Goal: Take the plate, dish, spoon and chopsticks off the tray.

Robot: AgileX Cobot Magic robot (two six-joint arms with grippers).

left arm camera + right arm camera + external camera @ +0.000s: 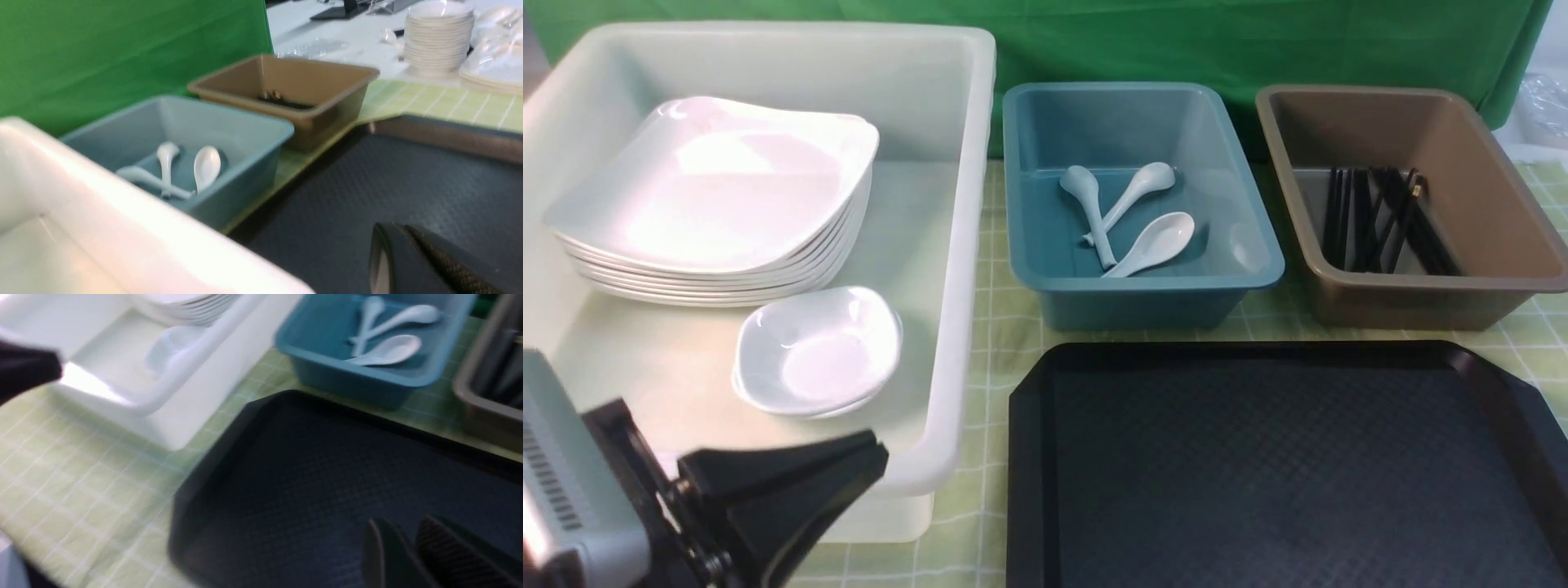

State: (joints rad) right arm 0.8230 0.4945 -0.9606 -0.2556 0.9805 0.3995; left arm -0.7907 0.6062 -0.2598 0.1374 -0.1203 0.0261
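The left gripper [792, 482] sits low at the near left, jaws pressed together on nothing, its tips just at the near wall of the white tub [964, 245]. The right gripper [408, 547] shows only in its own wrist view, hovering above the tray [1282, 465] with a narrow gap between its fingers and nothing between them. The tray lies bare at near right. The plate [711, 188] tops a stack at the far left of the tub, with the dish [817, 351] on a small stack nearer in the same tub. The spoon [1156, 242] lies with two others in the teal bin [1029, 204] beyond the tray, and the chopsticks [1380, 220] rest among other black sticks in the brown bin [1503, 204] at far right. Judging by this, every item is off the tray and the sorting looks finished; all that seems left is to draw both arms back clear of the bins. No brand, label or writing is readable anywhere.
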